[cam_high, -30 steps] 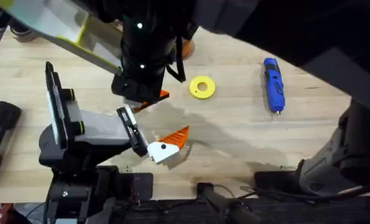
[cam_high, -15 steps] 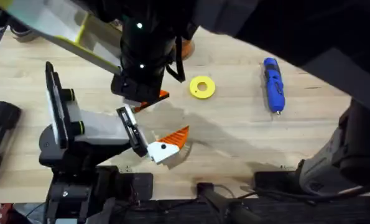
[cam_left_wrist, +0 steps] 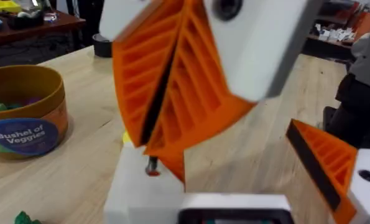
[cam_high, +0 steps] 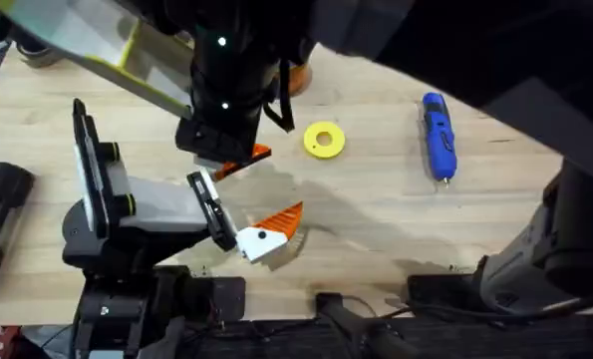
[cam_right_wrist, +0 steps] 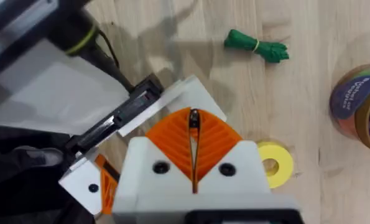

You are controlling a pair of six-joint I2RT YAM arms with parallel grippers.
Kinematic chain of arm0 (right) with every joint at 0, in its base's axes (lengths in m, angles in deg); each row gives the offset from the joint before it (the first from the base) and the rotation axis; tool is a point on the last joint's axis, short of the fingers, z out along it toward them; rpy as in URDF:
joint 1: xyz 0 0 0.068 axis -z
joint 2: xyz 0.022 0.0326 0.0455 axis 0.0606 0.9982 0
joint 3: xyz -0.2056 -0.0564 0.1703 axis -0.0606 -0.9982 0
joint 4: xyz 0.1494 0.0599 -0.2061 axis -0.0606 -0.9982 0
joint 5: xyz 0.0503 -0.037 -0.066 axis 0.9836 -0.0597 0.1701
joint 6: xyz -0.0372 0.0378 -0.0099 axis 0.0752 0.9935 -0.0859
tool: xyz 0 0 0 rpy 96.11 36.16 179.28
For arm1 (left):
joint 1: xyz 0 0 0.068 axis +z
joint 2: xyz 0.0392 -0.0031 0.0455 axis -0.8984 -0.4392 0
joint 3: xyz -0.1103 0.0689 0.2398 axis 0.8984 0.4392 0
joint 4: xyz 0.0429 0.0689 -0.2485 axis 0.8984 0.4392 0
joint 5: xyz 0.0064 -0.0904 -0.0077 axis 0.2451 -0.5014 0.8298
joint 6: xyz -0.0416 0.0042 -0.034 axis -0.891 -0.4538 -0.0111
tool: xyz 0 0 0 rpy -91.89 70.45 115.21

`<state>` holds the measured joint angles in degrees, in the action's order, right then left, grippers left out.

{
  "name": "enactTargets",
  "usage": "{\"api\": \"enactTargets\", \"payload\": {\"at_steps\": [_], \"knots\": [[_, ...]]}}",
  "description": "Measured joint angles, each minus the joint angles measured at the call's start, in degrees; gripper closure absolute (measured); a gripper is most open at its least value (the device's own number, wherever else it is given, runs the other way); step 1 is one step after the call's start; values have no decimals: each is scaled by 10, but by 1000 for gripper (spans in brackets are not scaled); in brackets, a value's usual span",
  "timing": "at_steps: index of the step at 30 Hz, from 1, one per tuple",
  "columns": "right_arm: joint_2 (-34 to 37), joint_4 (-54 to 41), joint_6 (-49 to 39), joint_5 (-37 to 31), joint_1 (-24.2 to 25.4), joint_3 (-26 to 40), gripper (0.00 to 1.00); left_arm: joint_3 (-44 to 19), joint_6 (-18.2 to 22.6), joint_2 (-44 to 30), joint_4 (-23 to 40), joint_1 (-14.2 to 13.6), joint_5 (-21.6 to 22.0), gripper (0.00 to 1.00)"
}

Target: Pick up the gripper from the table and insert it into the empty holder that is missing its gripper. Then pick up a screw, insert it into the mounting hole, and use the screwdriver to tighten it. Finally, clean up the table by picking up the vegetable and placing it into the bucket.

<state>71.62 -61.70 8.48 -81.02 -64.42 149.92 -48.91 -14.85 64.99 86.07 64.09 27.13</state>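
Orange pads of the right gripper pinch a screw over the holder, just beside the yellow disc; the left gripper is spread; tightening remains, with screwdriver and vegetable lying untouched on the table.

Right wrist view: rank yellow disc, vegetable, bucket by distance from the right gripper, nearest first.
From the right gripper:
1. Yellow disc, right beside the fingers.
2. Vegetable, farther off on bare wood.
3. Bucket, at the view's edge, slightly farther.
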Motion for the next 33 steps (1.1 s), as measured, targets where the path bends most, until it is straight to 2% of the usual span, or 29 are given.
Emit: {"api": "enactTargets", "payload": {"at_steps": [33], "knots": [[0,10,2,0,0,-36,995,0,0,0,0,0,0,15]]}}
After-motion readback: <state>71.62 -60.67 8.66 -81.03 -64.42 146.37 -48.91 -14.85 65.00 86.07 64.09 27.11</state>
